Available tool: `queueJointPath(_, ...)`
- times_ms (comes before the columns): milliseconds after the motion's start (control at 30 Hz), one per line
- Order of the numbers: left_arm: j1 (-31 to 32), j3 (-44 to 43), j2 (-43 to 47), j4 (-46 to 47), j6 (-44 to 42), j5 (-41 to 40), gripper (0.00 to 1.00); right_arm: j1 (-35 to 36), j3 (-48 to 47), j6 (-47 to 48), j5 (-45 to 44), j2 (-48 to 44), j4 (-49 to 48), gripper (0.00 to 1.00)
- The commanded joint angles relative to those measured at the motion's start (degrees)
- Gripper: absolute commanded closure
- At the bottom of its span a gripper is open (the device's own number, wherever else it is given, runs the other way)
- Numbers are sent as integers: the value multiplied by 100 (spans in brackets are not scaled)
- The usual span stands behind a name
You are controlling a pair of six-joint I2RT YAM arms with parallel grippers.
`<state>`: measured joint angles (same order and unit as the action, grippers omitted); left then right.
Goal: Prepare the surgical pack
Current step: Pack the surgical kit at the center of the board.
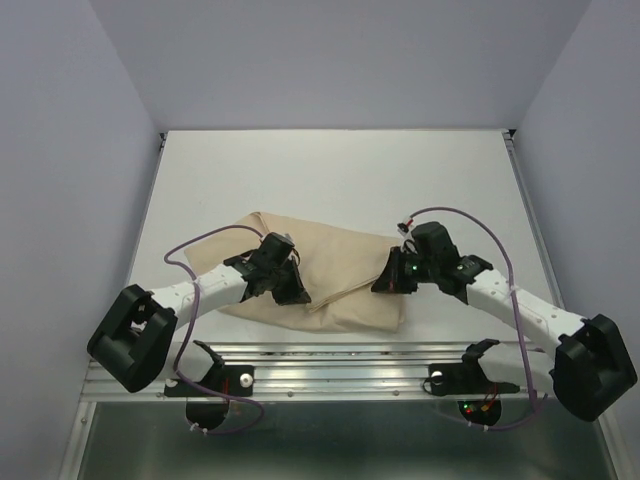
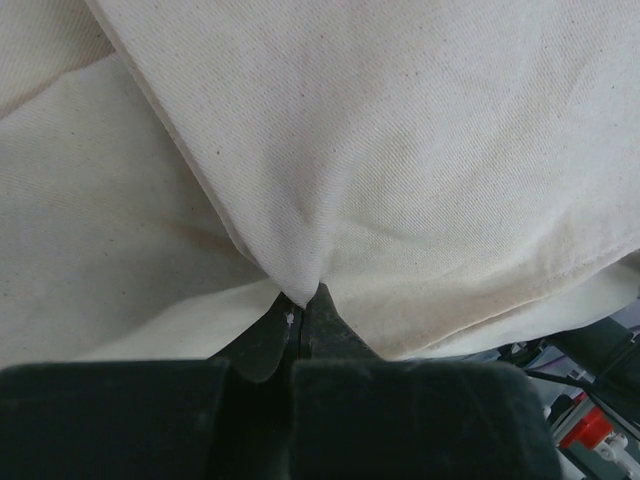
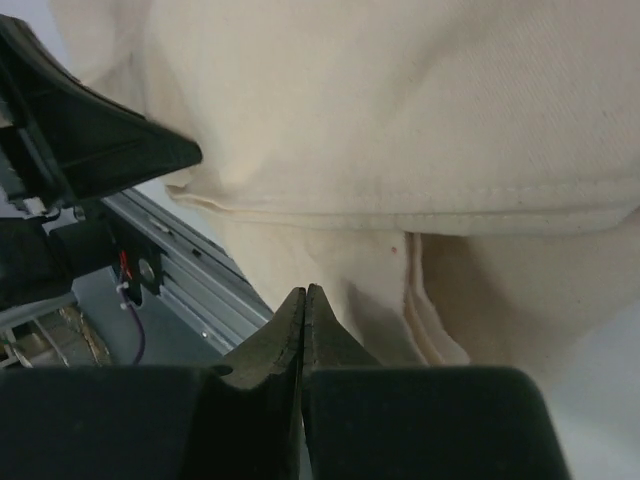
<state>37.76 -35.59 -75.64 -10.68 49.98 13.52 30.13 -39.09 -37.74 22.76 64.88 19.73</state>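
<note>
Pressed together on a raised fold, the fingers of the left gripper [image 2: 305, 302] are pinching the beige cloth [image 1: 340, 275], which is lying bundled at the near middle of the table [image 1: 330, 170]. The right gripper [image 3: 305, 296] is hovering at its right edge, fingers together, apparently gripping nothing. Wrapping is seemingly going on; next, this flap is needing releasing.
</note>
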Motion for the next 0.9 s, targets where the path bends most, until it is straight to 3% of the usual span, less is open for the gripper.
queueJointPath(0,-32,79,-13,-101,-128,-86,100,134,629,-480,-174,-72,-645,99)
queueJointPath(67,-32,96,-13,-110,-128,-104,100,134,945,-515,-833,-72,-716,99)
queueJointPath(200,-32,184,-13,-75,-120,-95,100,134,1114,-401,-1309,330,-874,99)
queueJointPath(300,-32,228,-83,-48,-155,-78,100,134,913,-270,-1135,438,-804,99)
queueJointPath(567,-32,255,-100,13,-146,-86,100,134,-352,73,-1336,-371,102,99)
queueJointPath(867,-32,255,48,-48,-137,-113,100,134,6,-436,-1116,700,-1093,99)
